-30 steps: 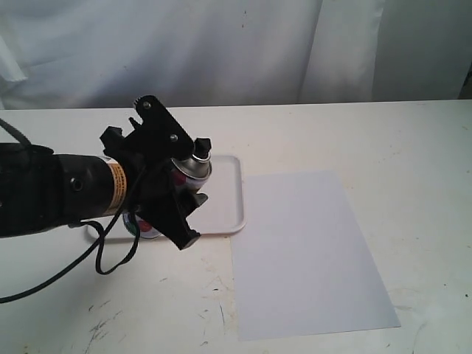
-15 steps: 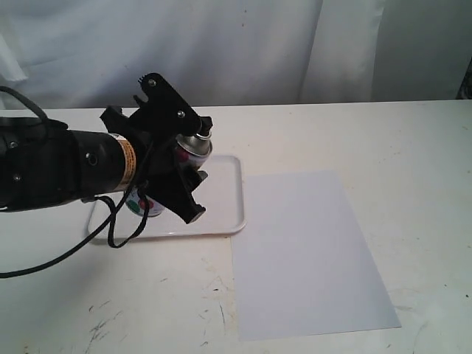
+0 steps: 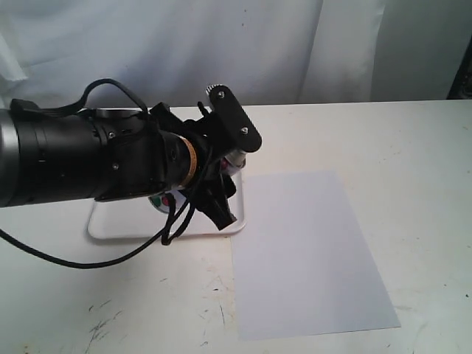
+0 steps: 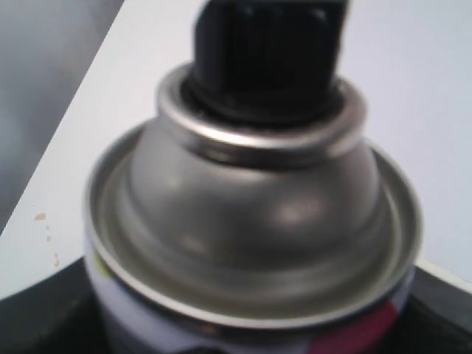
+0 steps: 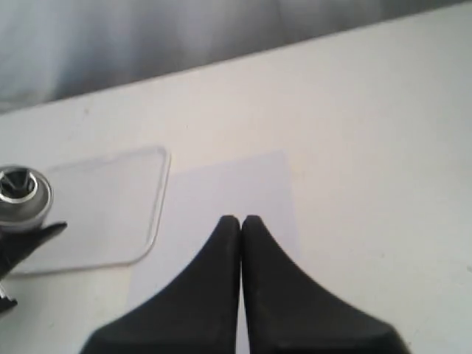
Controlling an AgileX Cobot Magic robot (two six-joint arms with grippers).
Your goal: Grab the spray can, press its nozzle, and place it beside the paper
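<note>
White table [image 3: 413, 147], left hand [image 3: 236, 177] tilted over tray [image 3: 110, 228], spray can [image 4: 251, 214] in grip

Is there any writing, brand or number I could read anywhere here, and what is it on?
Nothing here can be read.
Yellow band on the arm: too small to read.
Can: only blurred colour patches, no words.
Paper: blank.
</note>
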